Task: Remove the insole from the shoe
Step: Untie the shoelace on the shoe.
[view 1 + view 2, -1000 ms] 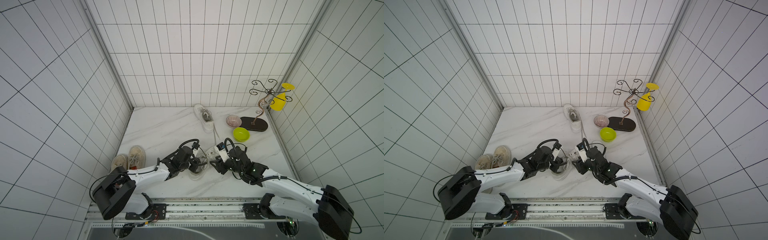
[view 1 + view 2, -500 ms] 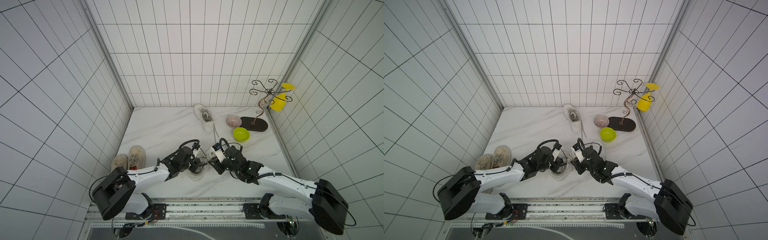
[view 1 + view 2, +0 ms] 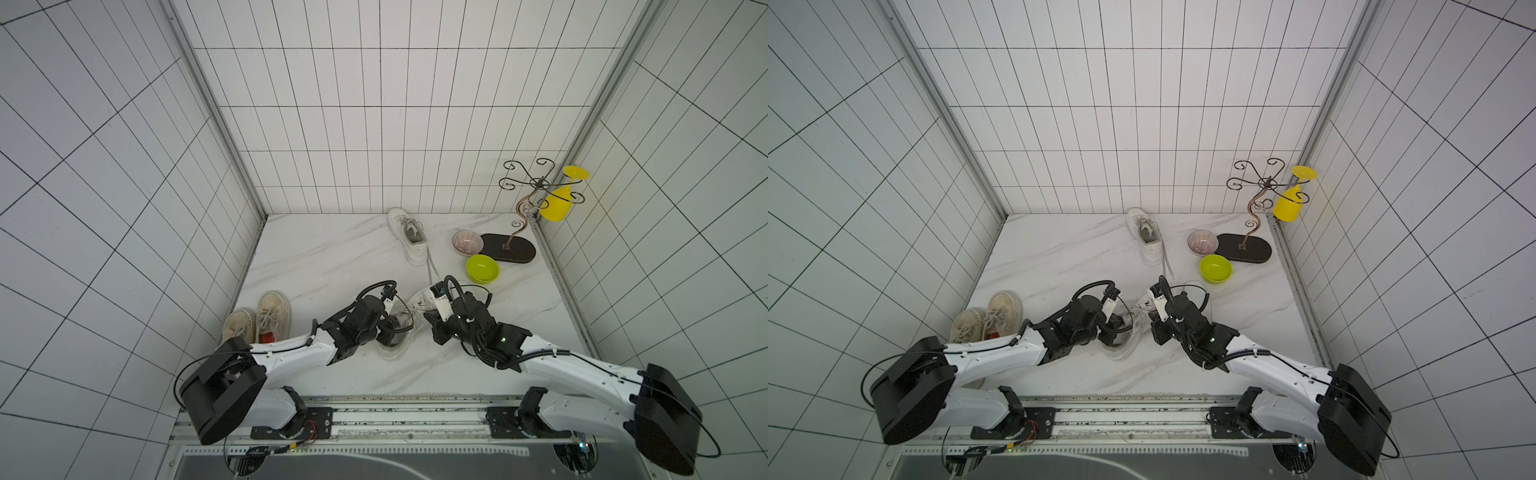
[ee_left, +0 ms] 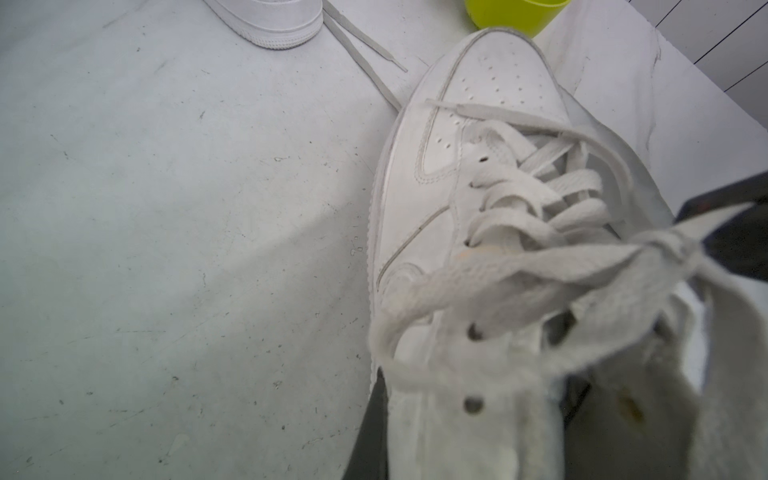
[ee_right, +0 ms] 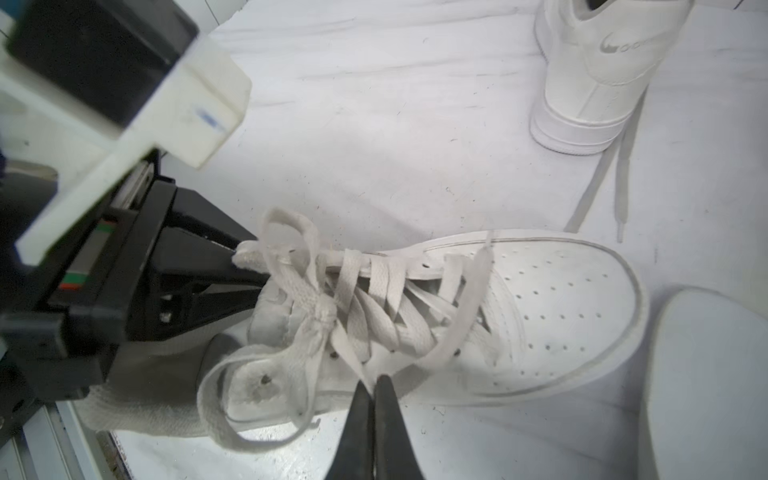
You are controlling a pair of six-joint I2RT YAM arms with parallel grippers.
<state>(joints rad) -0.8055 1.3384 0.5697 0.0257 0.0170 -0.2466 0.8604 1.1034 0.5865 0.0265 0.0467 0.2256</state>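
Observation:
The white shoe (image 3: 392, 353) (image 3: 1121, 351) lies near the table's front, between my two arms. My left gripper (image 3: 392, 323) (image 3: 1120, 323) is shut on the eyelet flap at the shoe's opening; its black fingers (image 5: 216, 266) clamp that flap from both sides. The same flap fills the near part of the left wrist view, at the left gripper (image 4: 469, 436). My right gripper (image 5: 374, 385) (image 3: 427, 319) is shut on a loose shoelace (image 5: 440, 332) beside the shoe's side wall. The insole is already out, on the table to the right of the shoe, partly under my right arm.
A second white sneaker (image 3: 409, 237) lies at the back with its laces trailing forward. A beige pair of shoes (image 3: 259, 318) stands at the left. A green bowl (image 3: 482, 269), a patterned bowl (image 3: 466, 242) and a wire stand (image 3: 515, 245) with a yellow cup (image 3: 557, 205) are at the right.
My right gripper has moved in towards the shoe and closed from half open onto the lace. The left arm keeps its hold and has not moved.

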